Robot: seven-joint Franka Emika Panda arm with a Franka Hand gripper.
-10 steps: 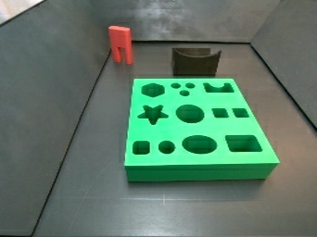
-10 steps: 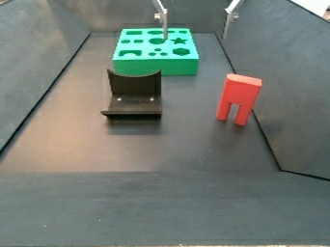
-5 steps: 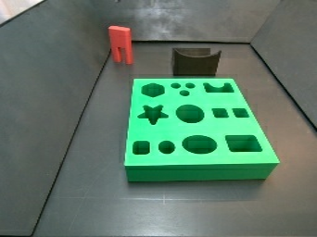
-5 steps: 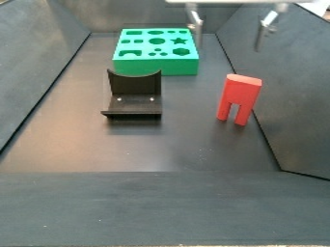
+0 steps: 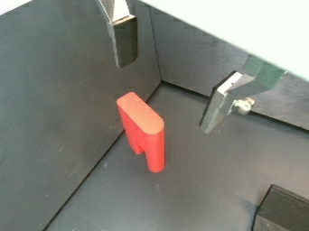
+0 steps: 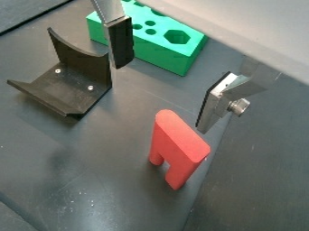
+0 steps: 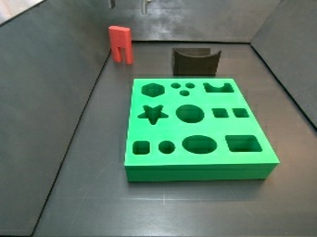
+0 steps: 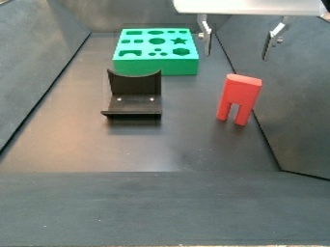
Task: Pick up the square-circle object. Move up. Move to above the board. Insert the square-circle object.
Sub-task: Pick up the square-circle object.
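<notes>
My pincer [image 8: 240, 37] hangs released above the square-circle object [image 8: 237, 98], plates spread wide, touching nothing. That smooth red plastic block stands upright on two prongs on the matte dark surface [image 8: 154, 154], well apart from the bright green board [image 8: 156, 51].

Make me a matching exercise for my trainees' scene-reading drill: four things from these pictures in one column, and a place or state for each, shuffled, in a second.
Column one:
1. square-circle object
2. board
3. fixture
4. end effector

Column two:
A. open, above the red piece, touching nothing
B. green slab lying flat, every cutout empty
C. standing upright on the floor near a side wall
D. dark bracket on the floor near the slab and the red piece

Pairs: 1-C, 2-B, 3-D, 4-A
</notes>
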